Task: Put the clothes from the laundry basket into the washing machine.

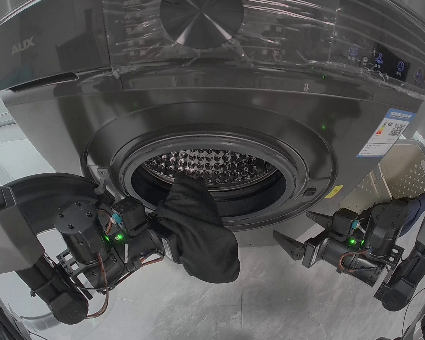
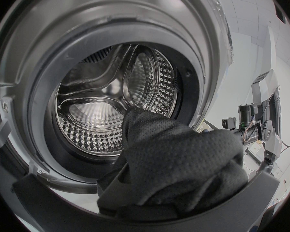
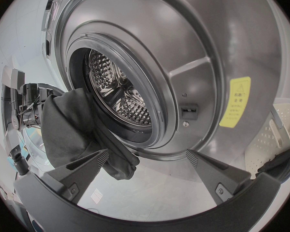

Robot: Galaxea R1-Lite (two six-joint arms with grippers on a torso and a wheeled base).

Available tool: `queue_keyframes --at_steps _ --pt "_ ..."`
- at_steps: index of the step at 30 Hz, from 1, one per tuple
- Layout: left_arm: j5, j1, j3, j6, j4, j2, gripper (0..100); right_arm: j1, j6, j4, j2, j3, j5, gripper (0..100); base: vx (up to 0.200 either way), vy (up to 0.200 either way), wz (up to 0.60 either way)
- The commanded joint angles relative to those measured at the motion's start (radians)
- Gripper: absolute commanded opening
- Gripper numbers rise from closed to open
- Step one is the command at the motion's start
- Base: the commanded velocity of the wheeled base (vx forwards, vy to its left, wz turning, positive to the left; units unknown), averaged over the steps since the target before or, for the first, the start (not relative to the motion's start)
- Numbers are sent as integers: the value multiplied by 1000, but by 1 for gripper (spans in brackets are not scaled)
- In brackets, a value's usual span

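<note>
Lower left: the fingers of my left gripper [image 1: 174, 249] are buried in a black garment [image 1: 200, 234], holding it bunched at the washing machine [image 1: 269, 119] mouth. It looks soft, light and floppy; I'd grip mid-bundle. Lower right: my right gripper [image 1: 293, 225] gapes wide, empty.

Black garment [image 1: 198, 232], fine dotted weave. Dark grey washing machine [image 1: 212, 114]; silver, dimpled drum [image 1: 208, 164]. Yellow sticker [image 3: 235, 102]; cream, perforated laundry basket [image 1: 406, 171].
</note>
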Motion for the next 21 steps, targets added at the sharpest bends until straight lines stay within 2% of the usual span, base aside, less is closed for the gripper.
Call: queue_keyframes --at_steps 1,2,5,8,12,15,21 --pt "1 -26 14 -5 0 -3 0 40 -4 -2 -26 44 8 100 0 0 0" --pt "1 -43 8 -14 0 -3 0 68 -9 -2 -44 81 11 100 0 0 0" --pt "-2 -74 -14 -5 1 37 0 128 -12 -5 -51 145 30 100 0 0 0" --pt "1 -97 -28 0 1 86 0 151 -10 -7 -52 156 26 100 0 0 0" --pt "9 -94 -93 -13 1 150 0 164 -10 -5 -52 157 25 100 0 0 0" --pt "58 -69 -244 -17 1 252 0 172 -9 -5 -51 160 23 100 0 0 0" --pt "84 0 -529 -16 7 399 0 186 -6 -4 -49 162 22 100 0 0 0"
